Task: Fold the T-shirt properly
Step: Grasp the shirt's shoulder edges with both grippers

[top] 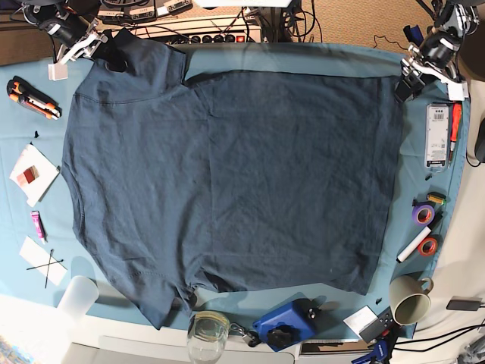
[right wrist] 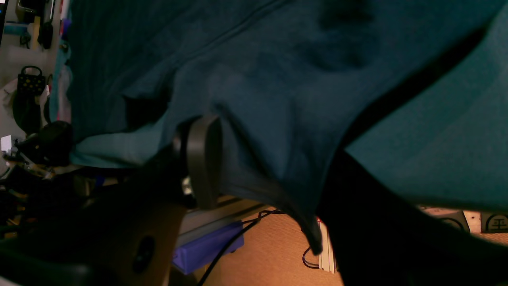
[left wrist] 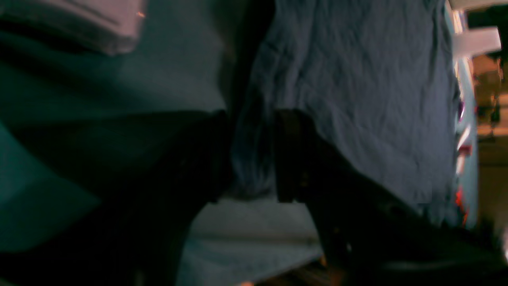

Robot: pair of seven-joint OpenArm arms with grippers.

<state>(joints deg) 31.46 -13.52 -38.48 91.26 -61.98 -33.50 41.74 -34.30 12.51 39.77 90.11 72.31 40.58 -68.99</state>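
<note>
From above we see the dark navy cotton T-shirt point(top: 227, 182) spread flat; the wrist views show the right hand point(right wrist: 270, 159) pinching its sleeve (jaws wide) and the left hand point(left wrist: 252, 155) parted astride its hem.

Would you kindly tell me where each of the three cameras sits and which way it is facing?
Left wrist: on the left arm, looking along its dark fingers at the T-shirt and the tablecloth.
Right wrist: on the right arm; its fingers have shirt fabric between them at the table's edge, floor below.
Base: overhead, looking straight down at the spread shirt; both arms at the top corners.
Shared: all three show the T-shirt.
</note>
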